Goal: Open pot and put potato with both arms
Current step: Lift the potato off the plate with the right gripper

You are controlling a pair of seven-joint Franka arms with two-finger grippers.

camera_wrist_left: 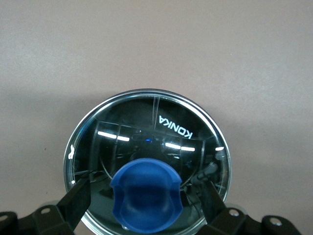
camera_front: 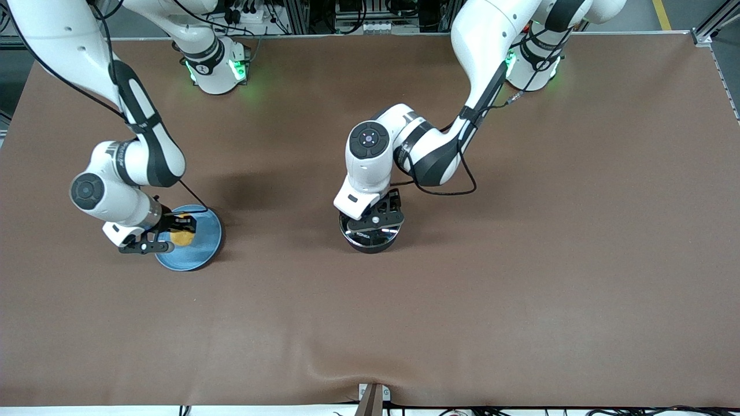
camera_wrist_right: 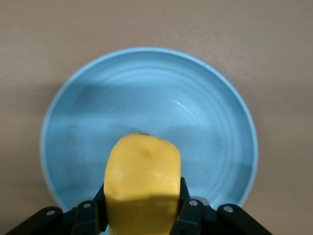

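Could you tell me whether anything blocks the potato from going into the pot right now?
Yes: the glass lid sits on the pot, with the open left gripper straddling its blue knob. The right gripper grips the potato over the plate.

The left arm comes from its base at about 1 o'clock in the front view, bends at the elbow and drops its wrist straight down near the middle of the bench. Its left hand [camera_front: 378, 221] points downward, fingers [camera_wrist_left: 73, 200] spread wide either side of the blue lid knob [camera_wrist_left: 146, 195], not touching it.

The right arm reaches from its base at 11 o'clock down toward 8 o'clock, forearm folded back and wrist pointing straight down. Its right hand [camera_front: 173, 231] is clamped on the potato [camera_wrist_right: 143, 188], held just over the light-blue plate [camera_wrist_right: 88, 122].
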